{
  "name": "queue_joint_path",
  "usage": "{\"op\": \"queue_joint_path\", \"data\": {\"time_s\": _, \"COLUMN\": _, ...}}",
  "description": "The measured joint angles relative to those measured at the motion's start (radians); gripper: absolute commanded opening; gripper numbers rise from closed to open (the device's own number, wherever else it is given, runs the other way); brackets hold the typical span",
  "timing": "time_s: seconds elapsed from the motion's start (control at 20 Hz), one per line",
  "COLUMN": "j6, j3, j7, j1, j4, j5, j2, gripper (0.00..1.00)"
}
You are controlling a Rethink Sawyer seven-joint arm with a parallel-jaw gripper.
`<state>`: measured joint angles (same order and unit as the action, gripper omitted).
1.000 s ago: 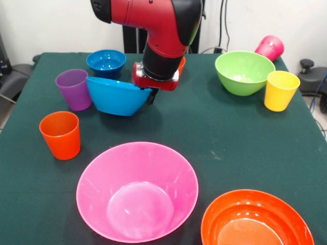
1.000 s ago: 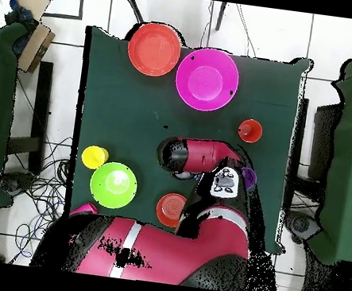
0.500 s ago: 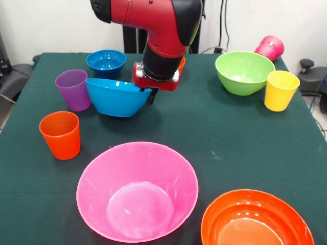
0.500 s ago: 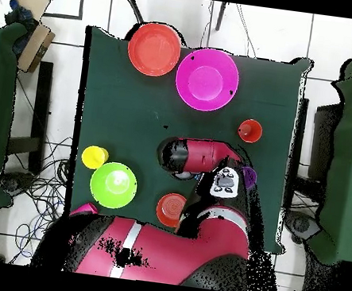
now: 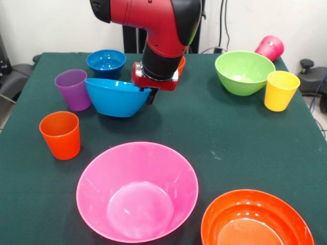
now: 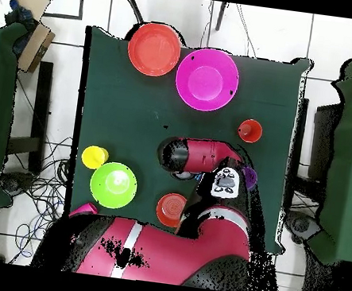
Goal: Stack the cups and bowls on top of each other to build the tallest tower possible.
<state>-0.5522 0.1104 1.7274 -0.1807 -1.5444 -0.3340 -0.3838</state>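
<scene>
The medium blue bowl (image 5: 116, 97) has gone down a tiny bit and sits flatter than it did a second ago, and the arm has hardly moved. I see my gripper (image 5: 148, 93) pinching the right rim of that bowl, so the jaws are closed on it. The bowl looks like it hangs just above the green table (image 5: 214, 132), but I cannot tell if its bottom touches. The purple cup (image 5: 74, 89) stands just beside the bowl's left side. The small blue bowl (image 5: 106, 62) sits behind them, near the far edge. A small orange bowl (image 5: 181, 65) peeks out from behind the arm. The orange cup (image 5: 61, 135) stands alone near the left edge. The very large pink bowl (image 5: 137, 191) sits at the front, and the large orange bowl (image 5: 257, 219) is just beside it on the right. The lime green bowl (image 5: 244, 72) sits far back on the right, with the yellow cup (image 5: 281, 90) just beside it. The magenta cup (image 5: 270, 47) lies tipped over behind the green bowl.
</scene>
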Motion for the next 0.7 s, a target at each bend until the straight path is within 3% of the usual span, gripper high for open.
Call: {"op": "queue_joint_path", "data": {"time_s": 0.7, "j6": -0.004, "j3": -0.001, "j7": 0.000, "j1": -0.004, "j4": 0.003, "j5": 0.000, "j2": -0.031, "gripper": 0.00}}
